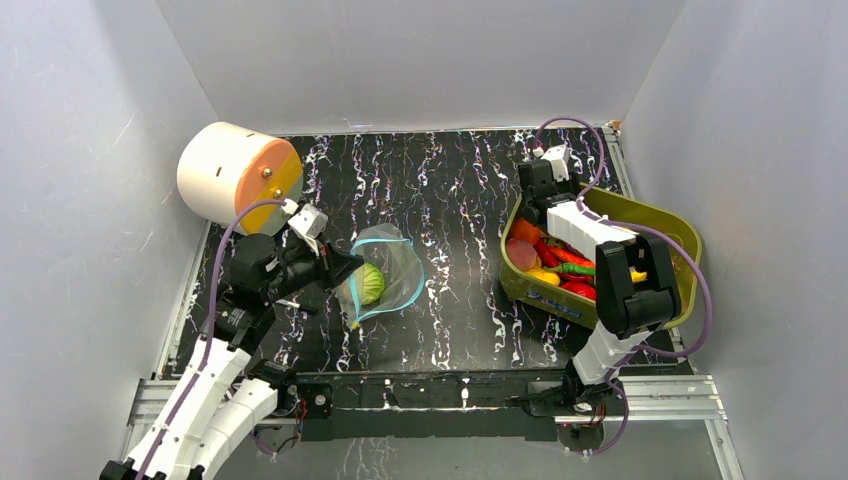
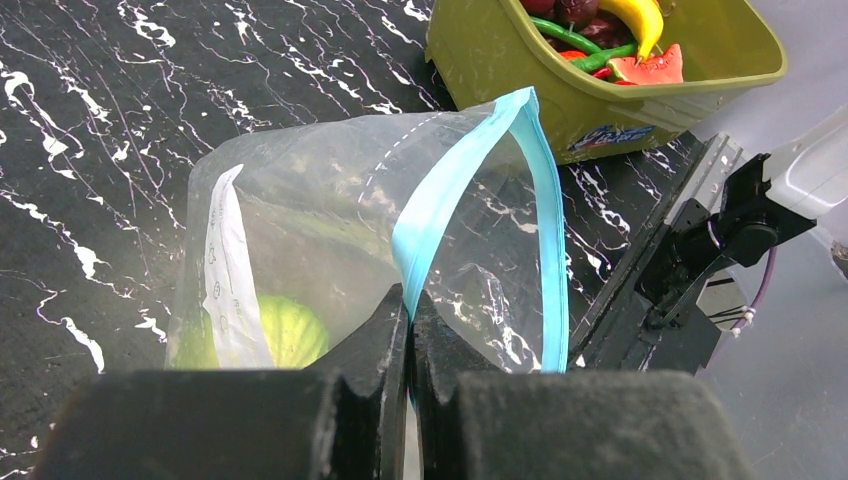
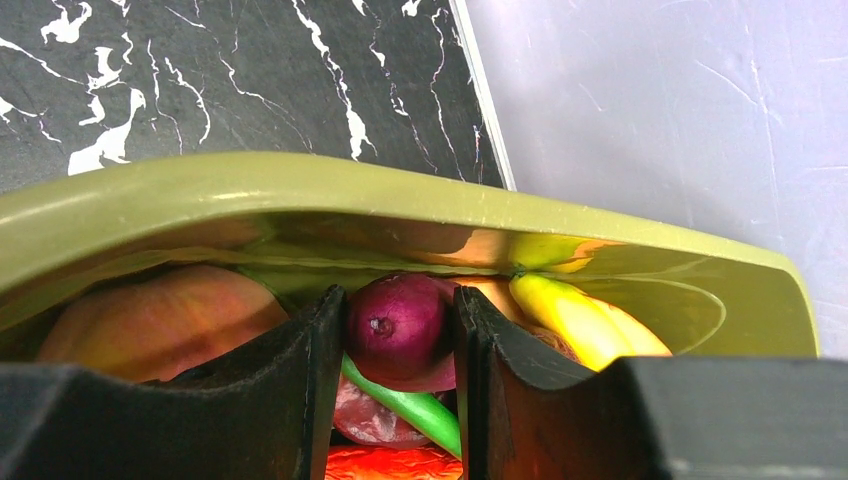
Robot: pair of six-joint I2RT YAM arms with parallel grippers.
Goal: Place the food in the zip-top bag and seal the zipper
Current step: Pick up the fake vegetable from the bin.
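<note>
The table [image 1: 450, 200] is black with white streaks, and white walls stand all around it. The left gripper [image 2: 409, 305] is pinched shut on the blue zipper [image 2: 440, 195], which holds the zip-top bag [image 2: 320, 190] open. A green cabbage [image 2: 290, 330] lies inside the bag.

The right gripper [image 3: 400, 300] is down in the green bin [image 3: 200, 190]. Its fingers sit on both sides of the purple onion [image 3: 395, 335], very close. It is hard to tell if they squeeze it yet.

The onion is round and smooth, so it could pop out. The bin's wall is right in front of the fingers and could get bumped on the way up. The thin bag could slip from the pinch and flop shut. Between the bin and the bag there is bare table to cross.
</note>
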